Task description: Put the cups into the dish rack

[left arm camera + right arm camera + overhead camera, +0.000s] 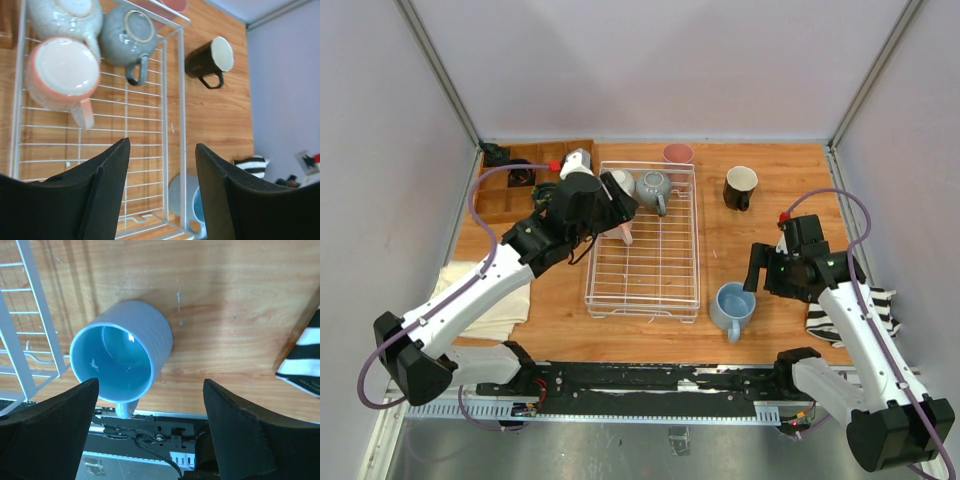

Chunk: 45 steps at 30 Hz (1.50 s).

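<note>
The white wire dish rack (665, 285) lies mid-table. In its far end are a white mug (65, 12), a grey-green mug (127, 37) with its base up, and a pale pink mug (62, 72) whose handle points toward me. My left gripper (162, 145) hangs open and empty just above them (623, 200). A pink tumbler (678, 153) stands behind the rack, and a black mug (740, 187) is on the wood to its right. The light blue mug (120, 350) stands upright by the rack's near right corner. My right gripper (151, 382) is open above it, apart from it.
A brown wooden compartment tray (515, 185) sits at the far left with small black items in it. A cream cloth (485, 300) lies under the left arm and a striped cloth (865, 310) under the right arm. Walls close three sides.
</note>
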### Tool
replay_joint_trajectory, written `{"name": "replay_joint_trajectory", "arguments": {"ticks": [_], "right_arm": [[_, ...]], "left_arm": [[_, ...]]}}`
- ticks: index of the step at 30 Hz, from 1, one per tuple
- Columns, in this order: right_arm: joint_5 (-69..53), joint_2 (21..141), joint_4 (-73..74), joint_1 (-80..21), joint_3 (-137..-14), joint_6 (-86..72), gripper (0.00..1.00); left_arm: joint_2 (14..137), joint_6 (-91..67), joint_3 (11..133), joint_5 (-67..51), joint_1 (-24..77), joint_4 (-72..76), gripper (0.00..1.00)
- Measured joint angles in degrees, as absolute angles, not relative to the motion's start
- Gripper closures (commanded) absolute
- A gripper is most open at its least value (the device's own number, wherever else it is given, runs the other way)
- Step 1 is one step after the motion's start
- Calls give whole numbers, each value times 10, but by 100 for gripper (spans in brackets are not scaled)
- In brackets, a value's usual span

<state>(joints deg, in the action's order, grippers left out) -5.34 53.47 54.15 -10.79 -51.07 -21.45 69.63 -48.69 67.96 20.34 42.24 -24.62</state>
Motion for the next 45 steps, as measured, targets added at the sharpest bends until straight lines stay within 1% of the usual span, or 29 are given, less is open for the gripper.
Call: {"name": "replay_joint_trajectory", "arguments": {"ticks": [4, 12, 14, 16, 23, 26, 30, 33, 38, 41, 42, 45], "right_arm": [[-55, 525, 554, -108, -489, -228, 23], [-66, 524, 545, -108, -441, -256, 28], [-69, 528, 535, -108, -431, -260, 30], [-71, 536, 522, -108, -423, -264, 32], [-74, 589, 477, -108, -406, -270, 40], [-74, 604, 459, -108, -395, -273, 48], [-74, 608, 443, -108, -380, -278, 53], [-75, 609, 430, -108, -370, -283, 61], [-83, 616, 412, -108, -360, -287, 81], [-78, 622, 401, -108, -356, -292, 98], [-76, 625, 399, -108, -355, -291, 99], [-77, 626, 396, -108, -355, -291, 99]], "left_arm": [[694, -463, 687, 141, 422, -227, 40], [693, -448, 691, 27, 418, -192, 35], [692, -448, 692, 0, 413, -184, 25], [689, -452, 692, -26, 405, -176, 22], [648, -473, 686, -77, 383, -137, 22], [637, -482, 684, -94, 382, -120, 22], [635, -493, 676, -109, 380, -104, 22], [636, -499, 670, -117, 379, -103, 22], [638, -505, 669, -135, 379, -103, 22], [638, -509, 668, -145, 379, -101, 22], [638, -510, 667, -149, 379, -100, 22], [638, -515, 663, -158, 378, -91, 21]]}}
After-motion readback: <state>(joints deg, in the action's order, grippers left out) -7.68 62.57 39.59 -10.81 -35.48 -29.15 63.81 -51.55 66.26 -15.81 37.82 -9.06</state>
